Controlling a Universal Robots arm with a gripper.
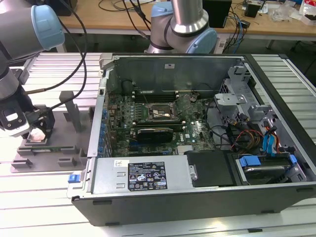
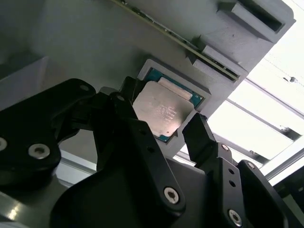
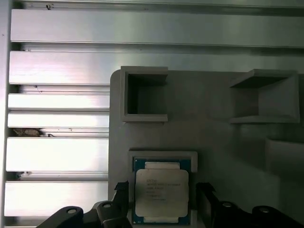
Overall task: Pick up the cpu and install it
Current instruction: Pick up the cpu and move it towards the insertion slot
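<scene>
**Tool (image 1: 37, 132) spread wide over the cpu (image 3: 161, 192), nothing gripped yet**

In the exterior view I have the arm down at that view's left, over the grey tray (image 1: 49, 148) on the table (image 1: 29, 197). It is right beside the open computer case (image 1: 197, 197), which lies on its side so that the socket (image 1: 157, 112) faces up, I'd say for reach from above. In the second wrist view the cpu lies flat, silvery top up, in a square pocket of the tray, with one black finger (image 2: 199, 137) on each side of it. In the first wrist view the fingers flank two opposite edges, apparently not touching them. I judge that the pocket keeps the chip square to the tool, so a straight squeeze would catch it evenly.
</scene>
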